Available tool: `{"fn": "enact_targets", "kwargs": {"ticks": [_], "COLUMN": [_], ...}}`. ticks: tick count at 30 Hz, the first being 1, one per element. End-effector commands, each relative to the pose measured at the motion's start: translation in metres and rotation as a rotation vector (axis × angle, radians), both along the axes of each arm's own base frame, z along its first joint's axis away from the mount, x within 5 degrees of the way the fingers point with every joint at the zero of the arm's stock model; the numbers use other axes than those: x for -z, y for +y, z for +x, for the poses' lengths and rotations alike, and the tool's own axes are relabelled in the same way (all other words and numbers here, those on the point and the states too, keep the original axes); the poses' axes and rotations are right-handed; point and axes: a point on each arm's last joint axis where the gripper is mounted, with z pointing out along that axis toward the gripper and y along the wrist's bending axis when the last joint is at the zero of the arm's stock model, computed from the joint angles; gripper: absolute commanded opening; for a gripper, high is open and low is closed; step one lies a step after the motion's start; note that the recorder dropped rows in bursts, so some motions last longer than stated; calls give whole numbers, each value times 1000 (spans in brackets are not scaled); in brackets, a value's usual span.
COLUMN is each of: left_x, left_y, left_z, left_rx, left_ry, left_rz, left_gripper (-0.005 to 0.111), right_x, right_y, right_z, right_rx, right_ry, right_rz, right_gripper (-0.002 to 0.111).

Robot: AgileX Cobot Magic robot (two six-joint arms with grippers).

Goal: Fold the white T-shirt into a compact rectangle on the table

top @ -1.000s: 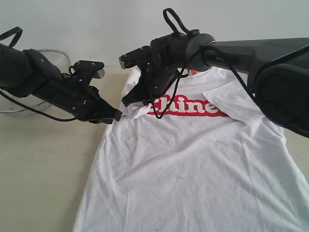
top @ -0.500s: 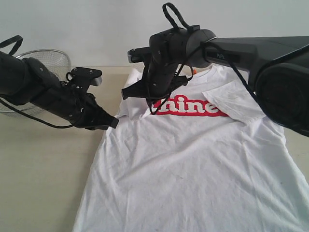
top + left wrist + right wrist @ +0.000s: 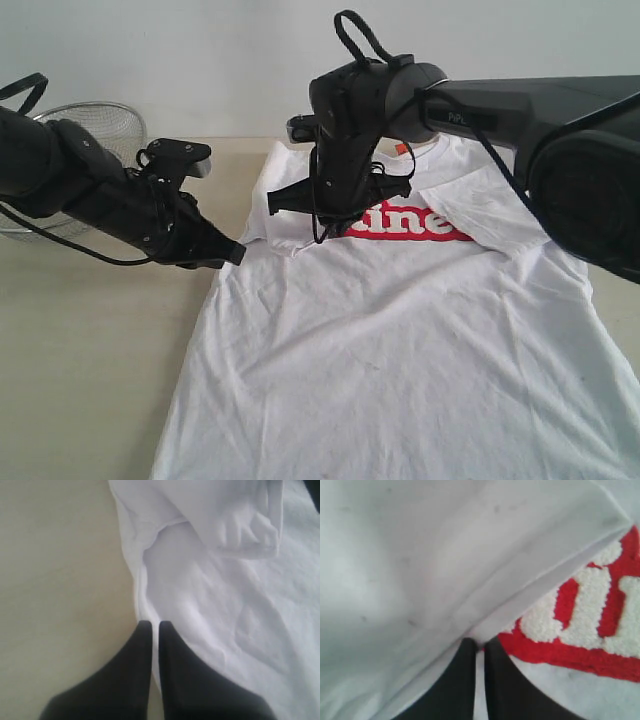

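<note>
Table (image 3: 80, 350): shirt (image 3: 400, 330) lies flat on it, front up.

Right gripper (image 3: 479, 644), jaws pinched on sleeve fold, has swung inward across chest. Lettering (image 3: 420, 222) showed more a second ago; now only "ine" uncovered. Judged: first side fold under way, rectangle far off.

Left gripper (image 3: 237, 254) barely shifted, jaws closed at shirt's side edge.

Hidden:
- Shirt hem cut off by frame.
- Basket (image 3: 100, 118) half behind left arm.
- Right tips masked by own wrist in exterior view.
- Cloth between left jaws: cannot tell.

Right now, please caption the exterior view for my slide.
Left gripper pinches the white T-shirt at its edge; right gripper holds a sleeve over the red lettering.
</note>
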Motion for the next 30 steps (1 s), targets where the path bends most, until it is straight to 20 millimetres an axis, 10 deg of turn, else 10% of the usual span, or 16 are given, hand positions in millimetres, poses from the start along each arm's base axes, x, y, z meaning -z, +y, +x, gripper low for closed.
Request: {"fn": "enact_targets", "kwargs": {"ticks": [1, 8, 17, 26, 30], "left_x": [0, 0, 0, -4, -16], "left_y": [0, 0, 1, 1, 9], "left_z": [-1, 0, 1, 0, 1], "left_rx": [-2, -5, -6, 10, 2], "left_ry": [-5, -16, -31, -33, -43], "left_rz": [5, 11, 18, 22, 8], "left_gripper": [5, 5, 5, 5, 5], "right_x": [-7, -9, -45, -113, -157], "right_y": [-7, -7, -14, -54, -66], "right_z": [-1, -2, -7, -22, -44], "right_rx": [13, -61, -139, -56, -19], "right_ry": [-5, -2, -36, -96, -164], "right_rz": [-62, -90, -159, -430, -402], "right_gripper": [0, 7, 73, 5, 0]}}
